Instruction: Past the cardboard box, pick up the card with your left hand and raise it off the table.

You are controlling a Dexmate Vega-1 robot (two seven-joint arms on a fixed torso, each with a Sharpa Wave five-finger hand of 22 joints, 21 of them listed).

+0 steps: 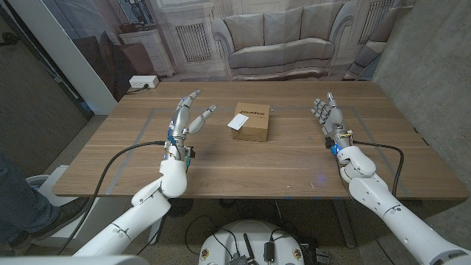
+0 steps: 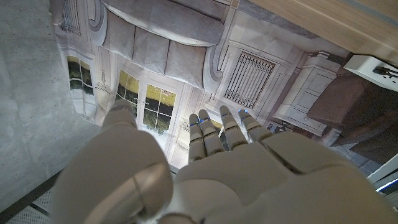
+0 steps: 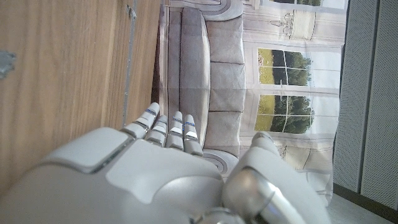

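Note:
A small cardboard box sits at the middle of the wooden table. A white card leans against the box's front at its left end, one corner sticking out past the box's left edge. My left hand is raised above the table to the left of the card, fingers spread, holding nothing; its back shows in the left wrist view. My right hand stands upright to the right of the box, fingers apart and empty; its back shows in the right wrist view.
A backdrop printed with a sofa hangs past the table's far edge. A white power strip lies on the table's far left corner. A person's leg is at the left edge. Thin tape lines mark a rectangle on the table.

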